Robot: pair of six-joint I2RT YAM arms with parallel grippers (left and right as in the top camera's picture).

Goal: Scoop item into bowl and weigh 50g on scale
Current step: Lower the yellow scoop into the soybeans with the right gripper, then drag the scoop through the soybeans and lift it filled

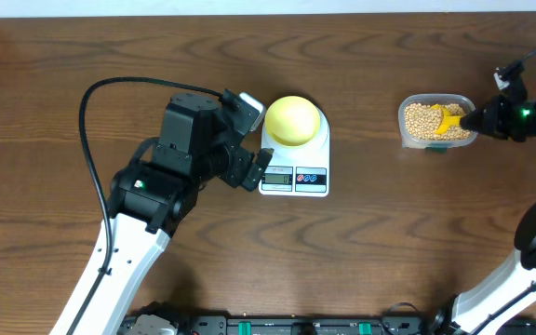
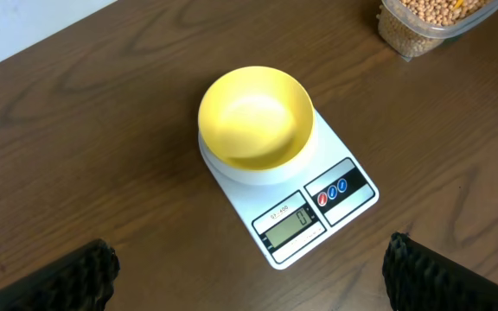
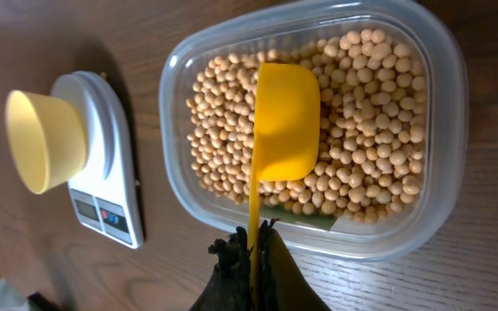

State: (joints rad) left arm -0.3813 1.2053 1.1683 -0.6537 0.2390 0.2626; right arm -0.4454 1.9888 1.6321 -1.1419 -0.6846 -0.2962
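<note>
Dark wood-grain table (image 1: 389,251), with the rig, a scale, a bowl, a tub and a scoop in frame.

Layout:
- White digital scale (image 1: 296,179) is mid-table, with the yellow-green bowl (image 1: 293,119) sitting on its platform. The bowl looks empty.
- The clear tub (image 3: 173,147) of soybeans (image 3: 379,130) is toward the far right edge, well apart from the scale.
- Right gripper (image 3: 253,246) is clamped on the thin handle end of the yellow scoop (image 3: 285,121), whose head lies over the beans. No load visible in it yet.
- Left gripper (image 1: 252,140) has its jaws wide and holds nothing. It hovers just beside the scale's left edge.

Risks as I see them:
- The handle is pinched at its tip, so a loaded head could pivot in the jaws and dump beans.
- It's a long carry from tub to bowl, and round beans roll off and scatter.
- The bowl is light, and a nudge from the scoop could shift it off the platform.
- If the left gripper touches the scale, the reading skews.
- A full scoop could overshoot the target.
- The display is small but readable.

Count: 1 scale, 1 bowl, 1 tub, 1 scoop, 2 grippers; beans too many to count.
</note>
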